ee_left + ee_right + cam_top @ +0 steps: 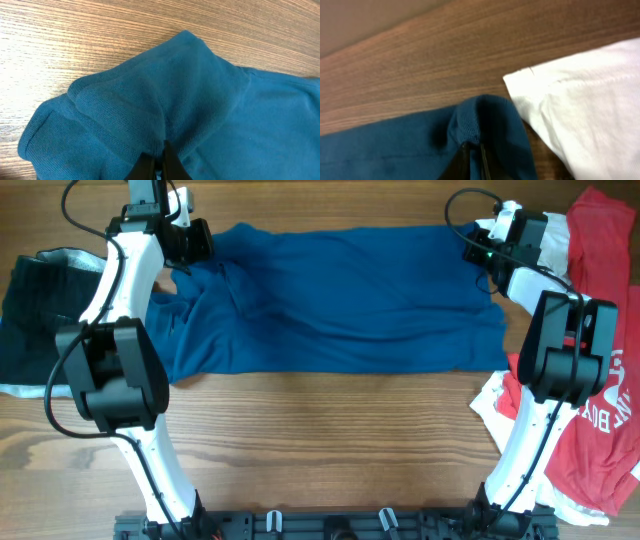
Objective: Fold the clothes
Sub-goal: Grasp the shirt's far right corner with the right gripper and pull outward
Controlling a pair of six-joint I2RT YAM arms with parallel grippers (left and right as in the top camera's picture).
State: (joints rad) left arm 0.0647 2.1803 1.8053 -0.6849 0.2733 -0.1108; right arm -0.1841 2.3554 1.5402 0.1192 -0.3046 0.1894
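The blue shirt [330, 300] lies spread across the far half of the wood-grain counter [330, 450] — a soft, fine-ribbed knit, rumpled at its left end. The left tool [159, 166] and right tool [474, 159] are each closed tight on a puckered far corner, likely to draw that edge forward together. A smooth white garment [580, 115] lies just beside the right corner.

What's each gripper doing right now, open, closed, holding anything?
Left gripper: closed, pinching a fold of the blue garment.
Right gripper: closed, pinching the blue garment's edge.
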